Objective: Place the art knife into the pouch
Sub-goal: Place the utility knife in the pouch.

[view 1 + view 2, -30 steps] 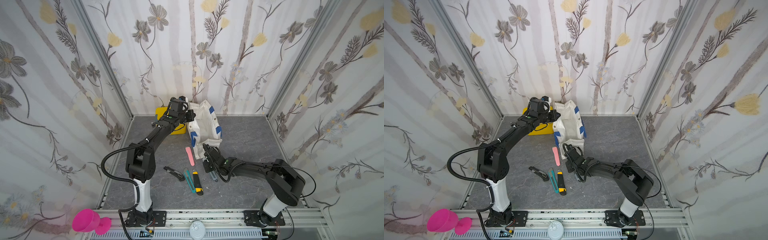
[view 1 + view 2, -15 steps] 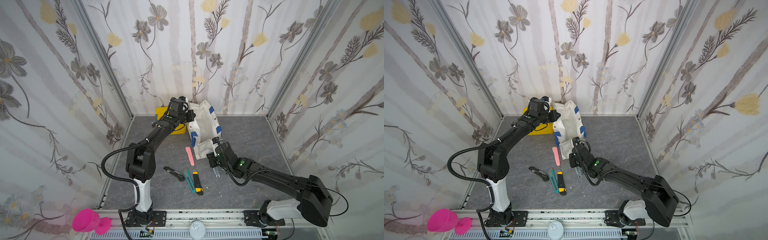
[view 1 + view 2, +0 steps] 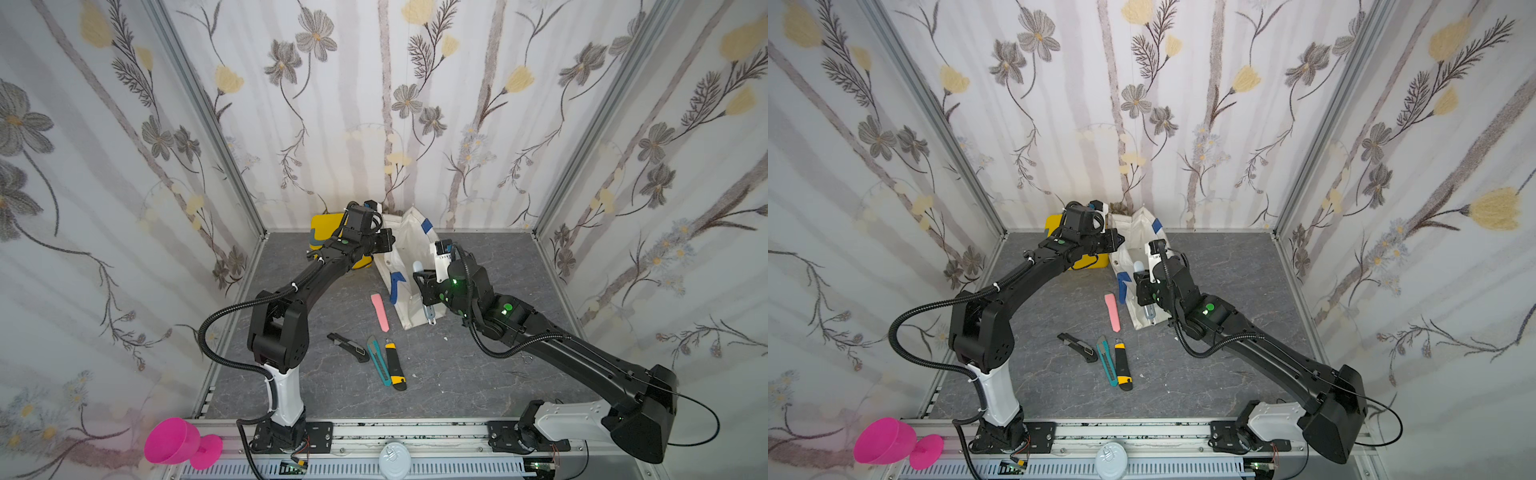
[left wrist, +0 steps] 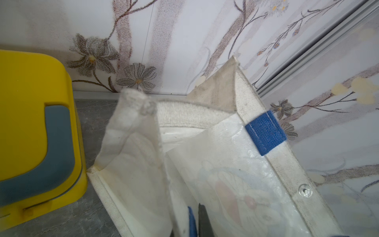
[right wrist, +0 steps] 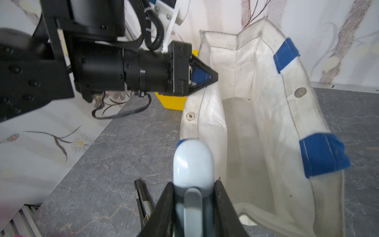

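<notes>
The pouch [image 3: 409, 245], a white canvas bag with blue patches, stands at the back of the floor. Its mouth [image 5: 244, 106] is held open. My left gripper [image 3: 390, 241] is shut on the pouch's rim at a blue patch [image 5: 200, 74]; in the left wrist view its fingers [image 4: 203, 221] pinch the cloth. My right gripper [image 5: 193, 183] is shut on the art knife [image 5: 193, 162], a pale blue-white one. The knife's rounded end hangs at the near rim of the pouch and points toward the opening. In both top views the art knife [image 3: 1139, 266] shows over the near part of the pouch [image 3: 1133, 232].
A yellow box with a grey handle [image 3: 326, 232] stands behind my left arm, against the pouch. On the floor in front lie a pink cutter [image 3: 379, 311], a black cutter [image 3: 349, 347], a teal cutter [image 3: 378, 361] and a yellow-black cutter [image 3: 395, 365]. A pink funnel [image 3: 178, 442] sits by the front rail.
My right arm has lifted the art knife off the floor and carried it back and up to the pouch's mouth. My left gripper has kept its hold on the rim.
</notes>
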You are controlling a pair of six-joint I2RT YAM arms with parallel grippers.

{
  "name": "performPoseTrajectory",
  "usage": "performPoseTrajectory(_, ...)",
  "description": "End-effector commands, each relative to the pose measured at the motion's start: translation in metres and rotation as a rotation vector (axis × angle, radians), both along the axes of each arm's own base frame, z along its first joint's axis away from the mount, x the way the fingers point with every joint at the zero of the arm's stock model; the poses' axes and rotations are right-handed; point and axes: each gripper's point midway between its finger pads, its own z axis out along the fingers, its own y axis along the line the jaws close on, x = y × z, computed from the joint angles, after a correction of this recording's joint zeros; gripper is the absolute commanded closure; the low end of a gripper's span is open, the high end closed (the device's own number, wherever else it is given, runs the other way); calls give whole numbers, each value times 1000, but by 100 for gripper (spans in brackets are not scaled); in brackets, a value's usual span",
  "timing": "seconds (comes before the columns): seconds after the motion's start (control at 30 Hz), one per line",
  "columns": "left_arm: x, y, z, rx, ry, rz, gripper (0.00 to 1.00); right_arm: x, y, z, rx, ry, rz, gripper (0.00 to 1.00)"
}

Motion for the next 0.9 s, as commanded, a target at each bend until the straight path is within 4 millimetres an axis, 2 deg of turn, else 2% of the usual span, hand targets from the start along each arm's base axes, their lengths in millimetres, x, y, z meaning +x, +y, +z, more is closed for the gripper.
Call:
performPoseTrajectory(0.0, -4, -4, 12, -21, -45, -10, 100, 26, -6, 18, -10, -52, -41, 77)
performPoseTrajectory(0.2, -18, -14, 11, -54, -48, -41, 100, 70, 1, 28, -36, -100, -80, 76)
performPoseTrajectory(0.33, -18, -18, 8, -62, -42, -47, 100, 93, 6, 20, -49, -104, -106, 77)
performPoseTrajectory(0.4, -19, -17, 8, -63, -46, -48, 100, 104, 9, 5, -64, -94, -121, 77)
performPoseTrajectory(0.5, -21, -17, 8, -60, -50, -49, 100, 117, 9, 1, -56, -97, -128, 77)
performPoseTrajectory(0.67, -23, -18, 8, -61, -51, -58, 100, 137, 7, 14, -52, -129, -150, 78)
performPoseTrajectory(0.87, -21, -17, 8, -54, -57, -47, 100, 146, 13, -9, -71, -81, -136, 79)
